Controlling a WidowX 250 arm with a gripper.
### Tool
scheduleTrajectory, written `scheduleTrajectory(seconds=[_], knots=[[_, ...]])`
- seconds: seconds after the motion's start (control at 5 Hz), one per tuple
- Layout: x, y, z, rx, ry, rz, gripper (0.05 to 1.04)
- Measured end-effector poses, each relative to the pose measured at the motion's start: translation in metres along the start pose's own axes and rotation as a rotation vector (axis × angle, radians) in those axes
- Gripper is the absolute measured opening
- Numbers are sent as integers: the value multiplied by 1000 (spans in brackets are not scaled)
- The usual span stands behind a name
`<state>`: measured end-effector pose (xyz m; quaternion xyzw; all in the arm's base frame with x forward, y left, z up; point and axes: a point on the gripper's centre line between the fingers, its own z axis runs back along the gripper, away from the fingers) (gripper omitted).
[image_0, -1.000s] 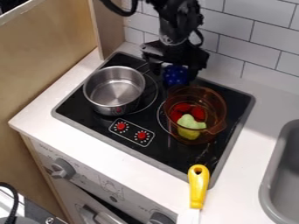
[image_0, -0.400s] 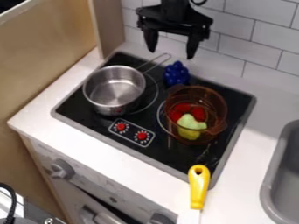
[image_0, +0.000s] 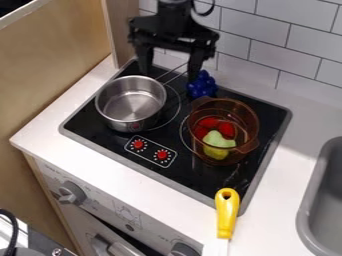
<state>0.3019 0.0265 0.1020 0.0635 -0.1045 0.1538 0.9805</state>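
The gripper (image_0: 168, 74) hangs open above the back of the stove, over the handle of the silver pot (image_0: 131, 102), with nothing between its fingers. Its right finger is close beside the blue grape-like toy (image_0: 202, 86), which sits at the stove's back edge; whether they touch I cannot tell. The pot stands empty on the left side of the stove. On the right side, a see-through amber pot (image_0: 247, 120) holds a yellow-green pear-shaped piece (image_0: 217, 144) and a red piece (image_0: 209, 124).
The black stove top (image_0: 180, 172) has two red knobs on its front panel. A yellow-handled utensil (image_0: 227, 214) lies at the front right edge. The grey sink (image_0: 320, 200) is at the right, a wooden panel (image_0: 50, 65) at the left, and a tiled wall (image_0: 294, 55) behind.
The gripper first rose from around the blue toy, its fingers clear of it, then shifted left and a little down over the pot handle. The blue toy stayed on the stove.
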Motion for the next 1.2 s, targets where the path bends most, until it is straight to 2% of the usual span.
scheduleTrajectory(seconds=[0.4,0.6,1.0,1.2], knots=[[-31,20,-6,-5,1,3,983],[-38,34,-6,-15,-2,-10,984],[-33,59,-5,6,-3,-73,984],[-26,81,-3,37,-15,-107,984]])
